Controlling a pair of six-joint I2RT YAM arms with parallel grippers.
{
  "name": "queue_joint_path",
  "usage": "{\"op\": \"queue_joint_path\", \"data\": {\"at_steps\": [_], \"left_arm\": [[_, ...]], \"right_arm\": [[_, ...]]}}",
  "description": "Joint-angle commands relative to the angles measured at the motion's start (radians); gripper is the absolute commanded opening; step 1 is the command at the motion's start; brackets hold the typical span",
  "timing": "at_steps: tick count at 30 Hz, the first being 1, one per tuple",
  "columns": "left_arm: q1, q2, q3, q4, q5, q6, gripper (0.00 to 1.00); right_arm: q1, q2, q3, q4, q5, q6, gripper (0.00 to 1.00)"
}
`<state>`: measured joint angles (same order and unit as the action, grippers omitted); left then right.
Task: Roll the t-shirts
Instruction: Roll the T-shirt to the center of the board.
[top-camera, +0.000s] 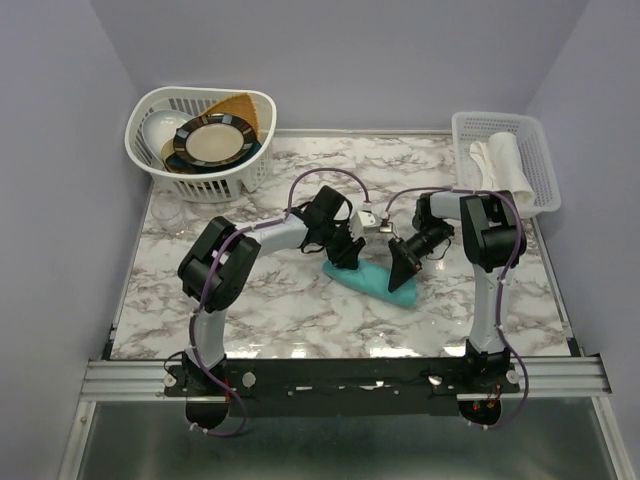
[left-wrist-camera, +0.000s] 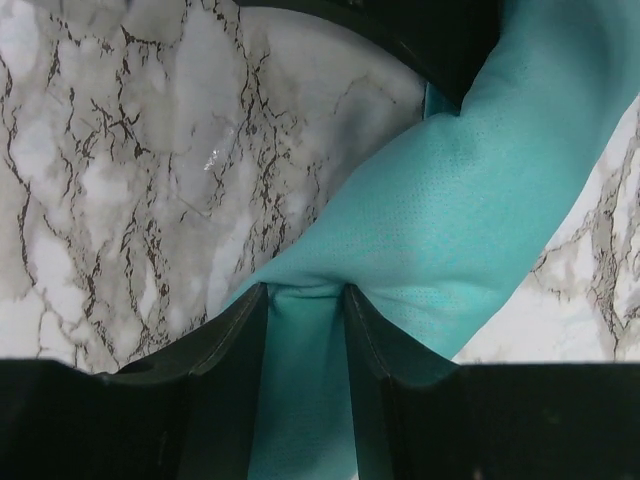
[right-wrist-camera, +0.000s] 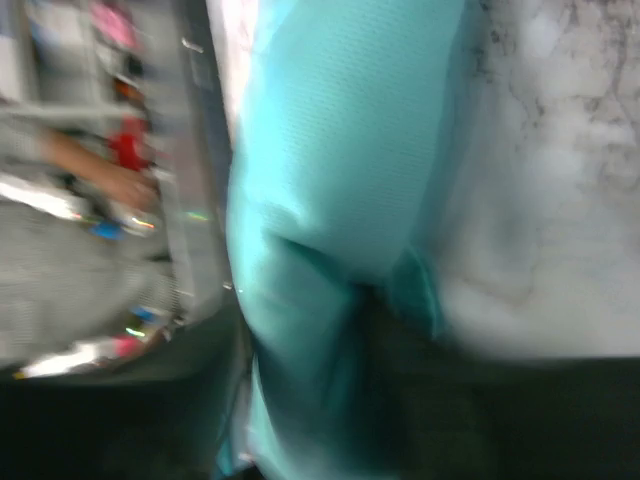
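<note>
top cam: teal t-shirt (top-camera: 370, 283) lies as a short rolled bundle on the marble table (top-camera: 280, 310), roughly mid-table and slightly right of centre, long axis running from upper left to lower right. left gripper (top-camera: 350, 258) is down on its upper-left end, right gripper (top-camera: 402, 278) on its lower-right end, both arms bent in toward the middle. far-left corner: white basket (top-camera: 200, 92) with a dark-rimmed plate (top-camera: 212, 140) leaning inside, clear glass (top-camera: 168, 212) on the table just in front of it. far-right corner: white slotted tray (top-camera: 490, 116) holding a white cloth (top-camera: 497, 160). all of that sits well apart from the shirt. left wrist cam: the two dark fingers (left-wrist-camera: 235, 335) stand either side of a strip of teal fabric that fills the gap and touches both. cloth puckers in right at the tips, so I read it as clamped on the shirt. rest of the roll runs up and to the right across the marble, and a dark part crosses it at the top edge, can't tell what. right wrist cam: heavy motion blur. teal roll fills the middle of the frame, marble to its right, dark finger shapes low in frame against the cloth. can't tell whether this one is gripping or open
</note>
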<state>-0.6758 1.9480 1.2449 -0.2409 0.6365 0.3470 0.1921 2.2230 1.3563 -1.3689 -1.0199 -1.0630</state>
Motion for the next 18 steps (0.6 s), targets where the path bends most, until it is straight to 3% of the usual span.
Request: {"op": "queue_joint_path", "data": {"at_steps": [1, 6, 14, 18], "left_arm": [[-0.004, 0.055, 0.028, -0.067, 0.060, -0.019, 0.43], [-0.005, 0.063, 0.060, -0.123, 0.071, 0.015, 0.43], [-0.004, 0.074, 0.079, -0.136, 0.088, 0.000, 0.42], [-0.002, 0.081, 0.073, -0.141, 0.098, -0.022, 0.42]], "right_arm": [[-0.014, -0.106, -0.036, 0.117, 0.041, 0.054, 1.00], [-0.020, -0.268, -0.019, 0.154, 0.112, 0.121, 1.00], [0.007, -0.594, -0.106, 0.353, 0.259, 0.204, 1.00], [0.053, -0.882, -0.349, 0.647, 0.414, 0.239, 1.00]]}}
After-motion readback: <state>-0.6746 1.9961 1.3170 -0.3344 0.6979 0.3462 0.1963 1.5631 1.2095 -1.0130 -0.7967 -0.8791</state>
